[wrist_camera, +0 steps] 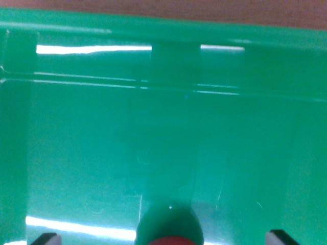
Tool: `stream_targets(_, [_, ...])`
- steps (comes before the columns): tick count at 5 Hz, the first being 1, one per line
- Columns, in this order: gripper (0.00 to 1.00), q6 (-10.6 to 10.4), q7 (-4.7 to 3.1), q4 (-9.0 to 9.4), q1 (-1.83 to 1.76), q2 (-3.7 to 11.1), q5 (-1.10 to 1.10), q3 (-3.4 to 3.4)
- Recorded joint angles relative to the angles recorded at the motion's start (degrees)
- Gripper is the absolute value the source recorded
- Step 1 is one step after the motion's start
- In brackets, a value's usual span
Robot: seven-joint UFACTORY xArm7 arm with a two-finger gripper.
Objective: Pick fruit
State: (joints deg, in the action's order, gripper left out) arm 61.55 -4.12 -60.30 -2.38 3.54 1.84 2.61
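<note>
- Fruit (175,240) shows only as a red, rounded sliver at the very bottom edge of the wrist view, about midway between the two fingertips; what kind of fruit it is cannot be told.
- Around and above that red sliver sits a dark green rounded patch on the glossy surface, a shadow or reflection.
- Jaws: the gripper (166,238) shows just two dark fingertips (46,238), one near the bottom left corner of the view and one near the bottom right. They stand wide apart, and neither tip touches the fruit in this view.
- Green plastic bin (163,143) fills nearly the whole picture; its shiny floor carries bright streaks of glare, and its far wall, with a raised ridge and lip, runs across the top.
- Beyond the bin's far rim, a thin strip of brown tabletop (204,9) lies along the top edge.
</note>
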Motion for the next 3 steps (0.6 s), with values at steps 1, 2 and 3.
stream_targets(1, [0.0, 0.0, 0.0, 0.0, 0.0, 0.0, 0.0, 0.0])
stream_targets(2, [0.0, -2.3, 0.13, 2.69, 0.1, 0.07, 0.37, 0.09])
stream_targets(3, [0.0, -2.3, 0.13, 2.69, 0.1, 0.07, 0.37, 0.09])
